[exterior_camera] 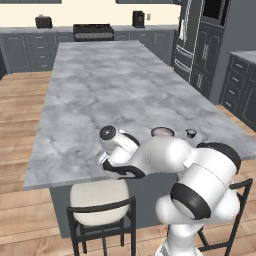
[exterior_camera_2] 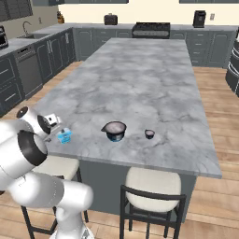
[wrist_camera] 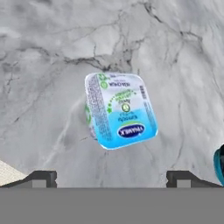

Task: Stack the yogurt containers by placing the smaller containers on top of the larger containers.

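The smaller light-blue-and-white pack [wrist_camera: 120, 109] lies on the marble island, seen from straight above between and just ahead of my fingertips [wrist_camera: 41, 177]. My gripper [wrist_camera: 111, 179] hovers over it, open, with nothing held. In the right base view the pack [exterior_camera_2: 65, 135] sits near the island's front left edge, right beside my gripper [exterior_camera_2: 57, 128]. The larger round dark cup [exterior_camera_2: 114, 130] stands to the pack's right, and the tiny dark-topped piece [exterior_camera_2: 149, 134] further right. In the left base view the cup [exterior_camera: 162, 132] and the tiny piece [exterior_camera: 190, 132] show past my arm, which hides the pack.
The island's front edge [exterior_camera_2: 140, 163] runs close to the containers. Cushioned stools [exterior_camera_2: 151, 184] [exterior_camera: 99, 200] stand below it. The dark cup's teal side [wrist_camera: 219, 164] shows at the hand view's right edge. A stove [exterior_camera_2: 151, 29] and cabinets line the far wall.
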